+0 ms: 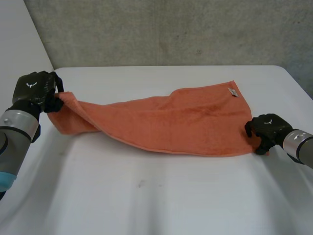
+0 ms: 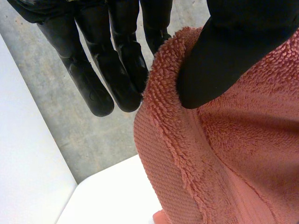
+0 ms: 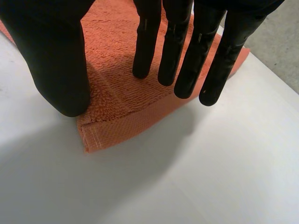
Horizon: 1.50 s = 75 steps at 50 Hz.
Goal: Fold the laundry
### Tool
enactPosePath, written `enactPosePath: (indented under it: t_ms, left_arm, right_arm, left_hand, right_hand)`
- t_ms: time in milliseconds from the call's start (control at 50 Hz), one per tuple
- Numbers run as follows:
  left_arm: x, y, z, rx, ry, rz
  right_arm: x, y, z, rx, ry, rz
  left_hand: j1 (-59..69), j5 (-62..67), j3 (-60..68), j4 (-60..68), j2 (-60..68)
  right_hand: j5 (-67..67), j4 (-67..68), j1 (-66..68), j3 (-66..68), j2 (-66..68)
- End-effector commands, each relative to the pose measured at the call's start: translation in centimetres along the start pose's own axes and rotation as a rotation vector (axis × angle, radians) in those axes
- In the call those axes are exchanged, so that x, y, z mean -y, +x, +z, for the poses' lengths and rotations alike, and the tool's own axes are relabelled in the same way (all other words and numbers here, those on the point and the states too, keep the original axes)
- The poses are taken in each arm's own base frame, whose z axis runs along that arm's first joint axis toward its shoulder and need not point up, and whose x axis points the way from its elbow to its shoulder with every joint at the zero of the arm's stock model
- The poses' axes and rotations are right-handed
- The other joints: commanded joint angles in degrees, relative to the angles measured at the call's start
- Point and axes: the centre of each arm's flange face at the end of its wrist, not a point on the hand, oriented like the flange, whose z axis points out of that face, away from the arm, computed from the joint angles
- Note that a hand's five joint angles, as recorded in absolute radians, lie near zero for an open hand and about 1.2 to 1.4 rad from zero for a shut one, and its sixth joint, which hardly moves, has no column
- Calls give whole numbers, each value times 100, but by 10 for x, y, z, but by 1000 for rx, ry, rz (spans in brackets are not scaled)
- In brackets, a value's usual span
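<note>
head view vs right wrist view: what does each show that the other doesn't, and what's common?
Head view, not the right wrist view: the left hand pinching the left end of the towel up off the table, the towel's full length, and a white label at its far right corner.
Right wrist view, not the head view: the stitched hem at the towel's near corner, with the right hand holding its thumb on the cloth beside it and straight fingers over the cloth.
Both: the orange towel, the right hand at its corner, the white table.
</note>
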Motion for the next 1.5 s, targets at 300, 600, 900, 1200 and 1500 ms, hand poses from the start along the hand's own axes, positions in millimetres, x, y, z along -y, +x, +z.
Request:
enactPosePath:
  t_ms: [300,600,900,1200,1500]
  left_arm:
    - [0,2,-1,-5,-1,-2]
    - [-1,2,-2,-6,-9,-3]
    - [11,3,-29,-12,-155,-21]
    - [-6,12,-85,-109,-403,-38]
    - [-33,4,-26,-87,-328,5]
  right_arm:
    - [7,9,12,-50,25,-22]
    - [12,8,15,-54,18,-6]
    - [76,36,-95,-167,-144,-82]
    - [53,24,-140,-86,-394,-206]
    - [48,49,-53,-206,-143,-112]
  left_hand:
    - [1679,1498,1175,1152,1123]
    - [1679,1498,1175,1152,1123]
    - [1679,1498,1175,1152,1123]
    - [1679,1498,1175,1152,1123]
    - [1679,1498,1175,1152,1123]
  right_hand:
    - [1412,1232,1820,1221,1232]
    - [4166,3986,4574,3976,3986]
    - [4166,3986,4574,3976,3986]
    - [4166,3986,4574,3976,3986]
    - [4166,3986,4574,3976,3986]
